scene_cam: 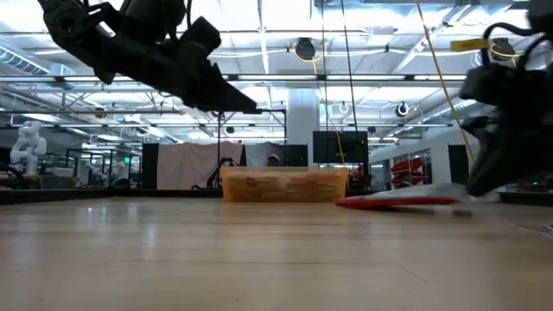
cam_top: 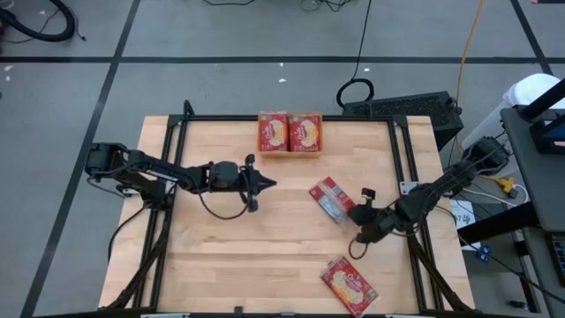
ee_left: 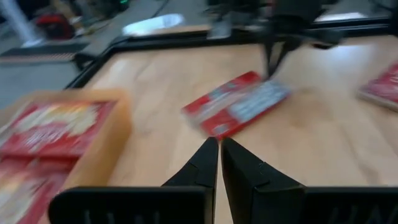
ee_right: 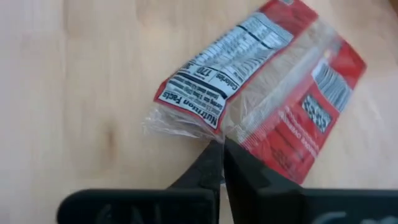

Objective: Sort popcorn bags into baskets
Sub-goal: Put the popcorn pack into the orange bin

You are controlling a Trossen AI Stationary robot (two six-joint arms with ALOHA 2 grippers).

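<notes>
A red popcorn bag [cam_top: 329, 198] lies on the table right of centre, its silver-grey label side up [ee_right: 267, 81]. My right gripper [cam_top: 354, 215] is shut at that bag's right-hand end [ee_right: 221, 146]. My left gripper [cam_top: 270, 184] is shut and hangs above the table's middle [scene_cam: 249, 107], touching nothing; its wrist view looks across to the same bag [ee_left: 236, 102]. The orange basket [cam_top: 259, 132] stands at the far edge with two red bags side by side in it. Another red bag [cam_top: 350, 284] lies flat near the near edge. My right gripper pinches the bag's clear crimped end seam [ee_right: 208, 138] between its two fingertips [ee_right: 211, 158]. The fingers slant down at it from the table's right. In the low view the bag [scene_cam: 397, 201] lies almost flat, its gripped end slightly raised.
A black frame [cam_top: 397, 150] runs round the wooden table. Bare wood lies between the two arms and along the left half. The basket [scene_cam: 285, 186] shows at the table's far side in the low view, and its wall [ee_left: 106, 143] is close beside my left gripper's view.
</notes>
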